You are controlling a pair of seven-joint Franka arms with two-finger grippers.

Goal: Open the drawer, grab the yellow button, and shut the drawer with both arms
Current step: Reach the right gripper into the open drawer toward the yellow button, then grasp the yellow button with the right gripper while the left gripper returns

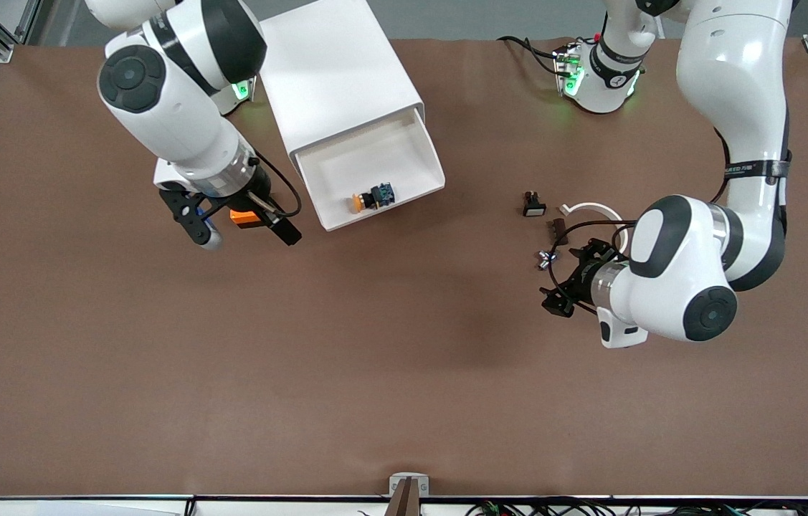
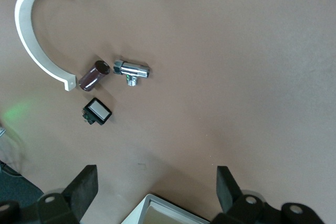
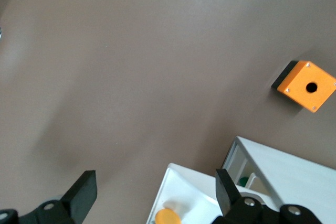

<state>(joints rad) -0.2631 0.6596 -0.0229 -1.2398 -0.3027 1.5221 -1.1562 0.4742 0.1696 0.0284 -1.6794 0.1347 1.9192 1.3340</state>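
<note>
Your tiny orange-capped push button (image 1: 373,197) lies in the pulled-out top white plastic drawer (image 1: 404,159). The right gripper (image 1: 246,228), fingers spread, hovers beside the drawer's front; the left gripper (image 1: 567,276) waits released, well apart.

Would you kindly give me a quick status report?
Both grippers, left and right, open, empty. Drawer open, button inside. Nothing blocking it.

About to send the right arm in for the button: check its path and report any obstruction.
Nothing visible blocks it. The drawer is pulled open, with the button lying uncovered inside. The right gripper hangs open beside the drawer, over the orange cube. Only the drawer's wall stands between them.
</note>
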